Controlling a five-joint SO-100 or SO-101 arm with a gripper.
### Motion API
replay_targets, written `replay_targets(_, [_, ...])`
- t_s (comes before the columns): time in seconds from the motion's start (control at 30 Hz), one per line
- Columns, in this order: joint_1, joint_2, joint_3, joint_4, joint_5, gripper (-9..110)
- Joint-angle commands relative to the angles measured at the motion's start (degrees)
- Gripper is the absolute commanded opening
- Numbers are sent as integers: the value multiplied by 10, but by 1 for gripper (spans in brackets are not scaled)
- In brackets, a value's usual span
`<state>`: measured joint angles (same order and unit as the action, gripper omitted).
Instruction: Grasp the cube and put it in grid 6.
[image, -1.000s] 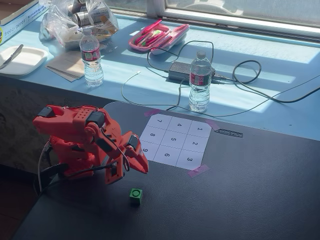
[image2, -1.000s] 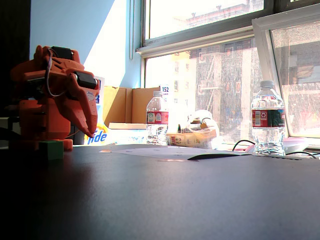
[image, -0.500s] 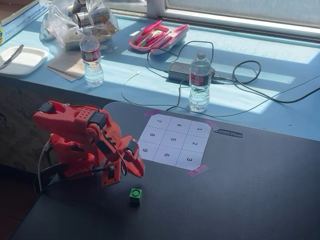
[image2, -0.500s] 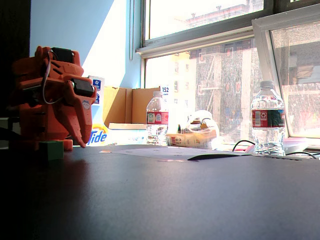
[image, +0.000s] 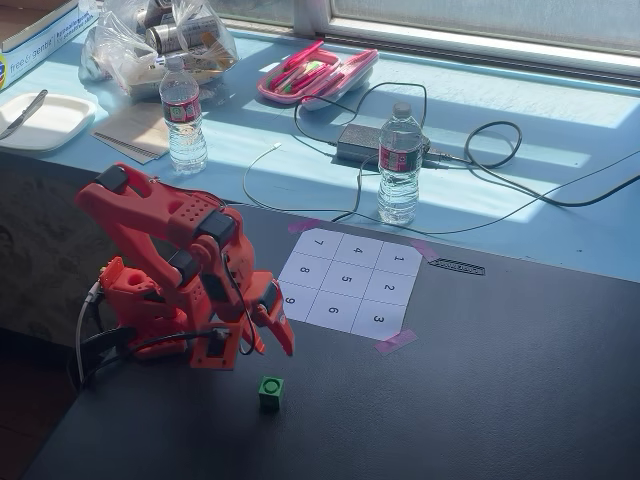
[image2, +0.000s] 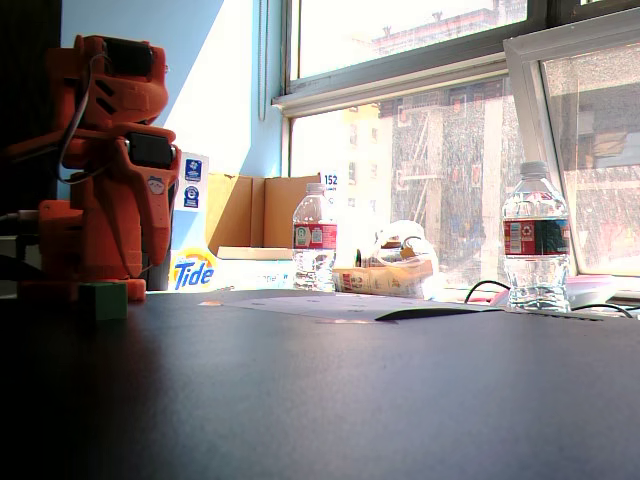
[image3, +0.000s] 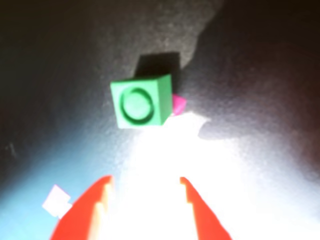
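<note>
The small green cube (image: 270, 391) with a dark circle on top sits on the black table, in front of the red arm and off the paper grid. It also shows in the wrist view (image3: 141, 102) and at the arm's foot in the low fixed view (image2: 103, 300). My gripper (image: 272, 344) points down, just above and behind the cube. In the wrist view the gripper (image3: 146, 181) has its jaws apart with nothing between them, and the cube lies ahead of the tips. Grid 6 (image: 333, 311) is a white cell in the grid's near row, right of the gripper.
Two water bottles (image: 186, 115) (image: 399, 165) stand behind the grid. A power adapter (image: 360, 143) with cables, a pink case (image: 315, 72), a white plate (image: 40, 120) and a bag of cans (image: 160, 40) lie on the blue ledge. Pink tape (image: 396, 341) holds the grid's corner.
</note>
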<state>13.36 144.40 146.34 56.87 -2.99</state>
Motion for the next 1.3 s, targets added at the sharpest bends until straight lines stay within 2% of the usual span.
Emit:
replay_targets(0.0, [18, -57, -62, 10, -8, 21])
replay_targets(0.5, [97, -206, -191, 32, -46, 28])
replay_targets(1.27, [118, -290, -189, -11, -68, 29])
